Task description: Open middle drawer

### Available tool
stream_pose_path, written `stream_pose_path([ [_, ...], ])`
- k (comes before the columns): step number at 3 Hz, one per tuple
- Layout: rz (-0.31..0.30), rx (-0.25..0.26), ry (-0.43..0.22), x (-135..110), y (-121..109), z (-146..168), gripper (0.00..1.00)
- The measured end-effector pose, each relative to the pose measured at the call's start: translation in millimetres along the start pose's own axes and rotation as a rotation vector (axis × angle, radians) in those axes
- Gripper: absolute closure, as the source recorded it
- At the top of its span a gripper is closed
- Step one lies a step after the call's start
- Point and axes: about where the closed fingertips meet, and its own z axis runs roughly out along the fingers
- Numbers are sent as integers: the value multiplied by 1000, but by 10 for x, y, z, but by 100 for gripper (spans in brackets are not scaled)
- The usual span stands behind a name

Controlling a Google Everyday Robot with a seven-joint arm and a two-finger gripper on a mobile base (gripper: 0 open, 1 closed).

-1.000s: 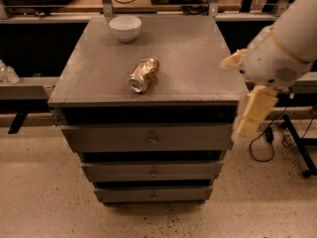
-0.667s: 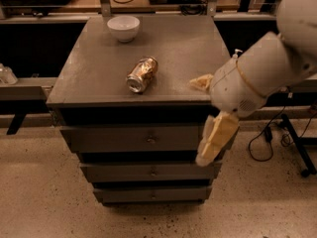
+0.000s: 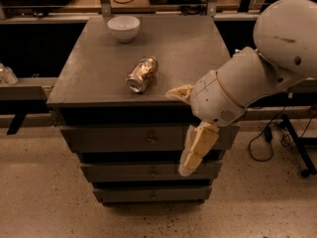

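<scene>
Pincer on the white robot arm: cream fingers spread apart, holding nothing, hanging before the right part of the top drawer front. The grey wooden middle drawer, second of three fronts under the grey desk, looks shut. Its small round knob lies left of the lower fingertip, untouched. You are in the approach step. Next, you likely need to shift left onto the knob, clamp it, then pull straight outward.
</scene>
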Motion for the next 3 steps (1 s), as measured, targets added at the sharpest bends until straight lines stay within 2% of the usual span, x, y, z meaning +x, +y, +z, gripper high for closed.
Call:
stream_pose_path([
  [1,-19,-35,-62,104,75,216,0],
  [2,-29,34,-161,558,131,622,0],
  [3,-104,143,-182,775,2,833,0],
])
